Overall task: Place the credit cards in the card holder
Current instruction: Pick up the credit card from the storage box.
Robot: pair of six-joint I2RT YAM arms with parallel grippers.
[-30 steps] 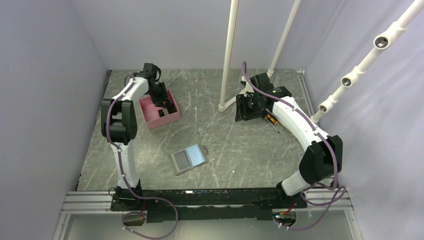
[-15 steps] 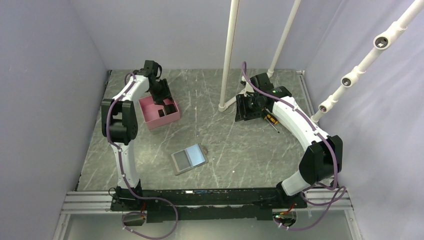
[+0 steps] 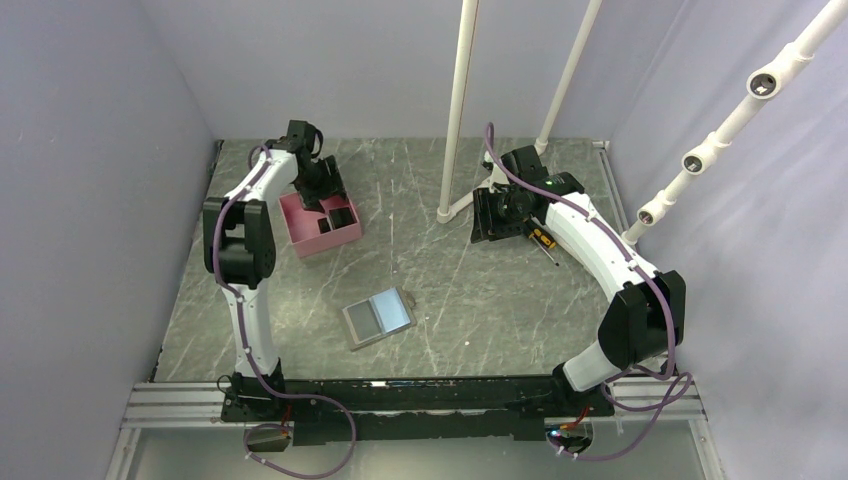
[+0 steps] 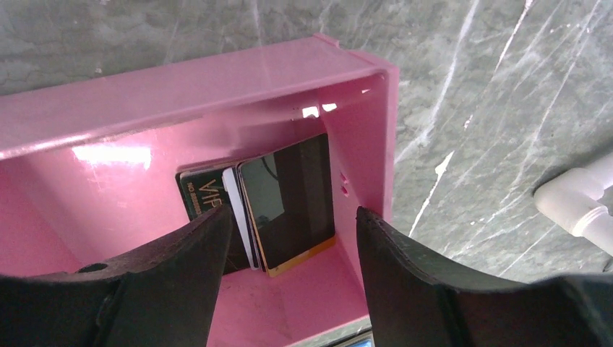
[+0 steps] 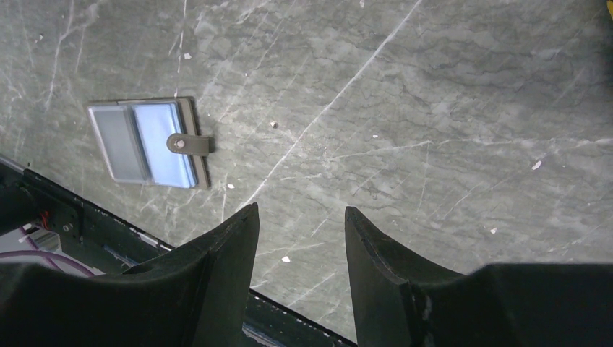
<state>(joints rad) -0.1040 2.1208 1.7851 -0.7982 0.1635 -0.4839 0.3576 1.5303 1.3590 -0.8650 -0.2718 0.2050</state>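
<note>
Grey marbled tabletop, lilac walls, and not one card is filed yet! The credit cards are a small fanned stack, black ones over an orange edge, down inside the pink box against its side wall. The card holder lies open well apart from them, toward the near edge, blue lining up and nothing in it that I can see. So every card is still to go.

The left claw hangs over the box, jaws spread wide either side of the stack, gripping nothing. The right claw is partly open and empty over bare tabletop, with the screwdriver beside its arm.

Against a second ago, the left claw has opened wider. Holder and right arm haven't budged.
</note>
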